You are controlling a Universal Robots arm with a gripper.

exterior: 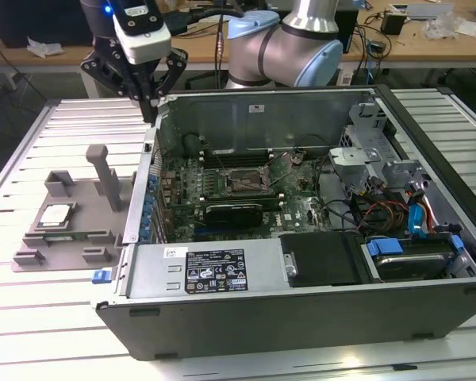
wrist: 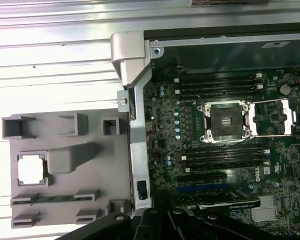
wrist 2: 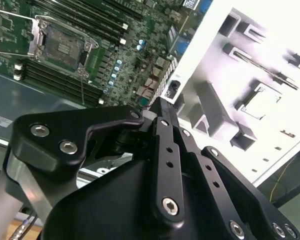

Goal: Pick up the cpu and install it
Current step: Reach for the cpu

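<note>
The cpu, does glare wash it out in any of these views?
First wrist view: the cpu glares plain white on the grey tray. Second wrist view: cpu and tray both overexposed, nearly white. Exterior view: evenly lit, the cpu's silver top reads fine.

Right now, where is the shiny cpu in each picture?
Exterior view: cpu in the grey tray, at the exterior view's left.
First wrist view: cpu in the tray, beside its post.
Second wrist view: cpu in the bright tray.
Shared landmark: the motherboard socket.
</note>
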